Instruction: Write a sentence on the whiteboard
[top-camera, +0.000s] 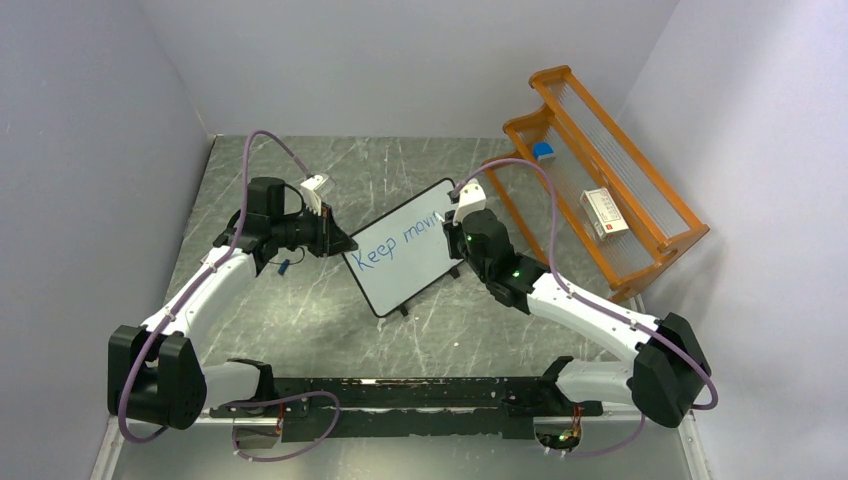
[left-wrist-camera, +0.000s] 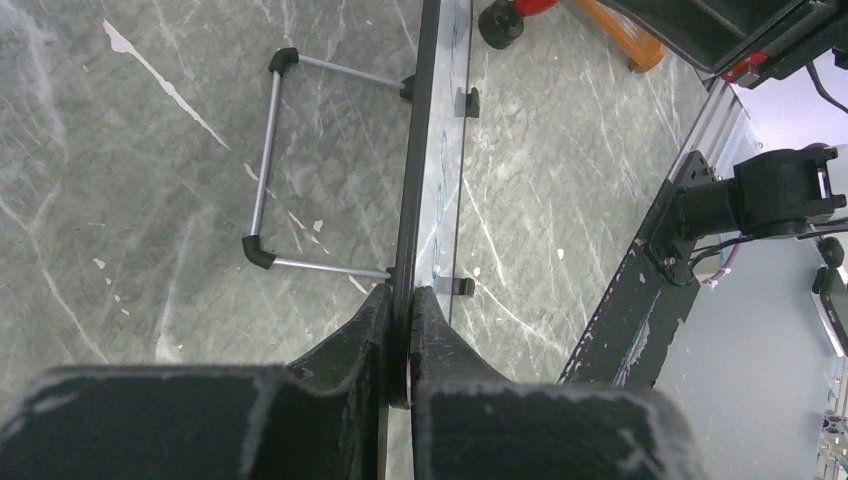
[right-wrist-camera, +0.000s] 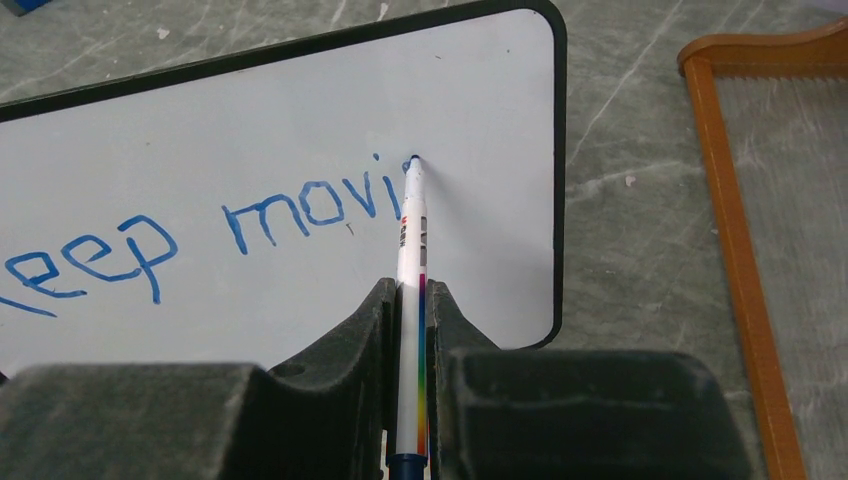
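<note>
Centre-left of the top view: left end effector (top-camera: 338, 243) clamped on the edge of the whiteboard (top-camera: 412, 278), likely bracing it against pen pressure. Mid-frame, the sentence (top-camera: 398, 243) reads "Keep movi". Rightward, right end effector (right-wrist-camera: 410, 295) pinches the marker (right-wrist-camera: 408, 225), tip on the board.

Small black-framed whiteboard (top-camera: 410, 275) stood at centre of grey marbled table (top-camera: 300, 330), between arms. Left edge clamped in left gripper (left-wrist-camera: 400, 312). White marker (right-wrist-camera: 410, 250) held in right gripper (right-wrist-camera: 411, 300), tip set on board, right of blue handwritten words (right-wrist-camera: 250, 225). Orange wooden rack (top-camera: 610, 190) placed right of board, further back.
</note>
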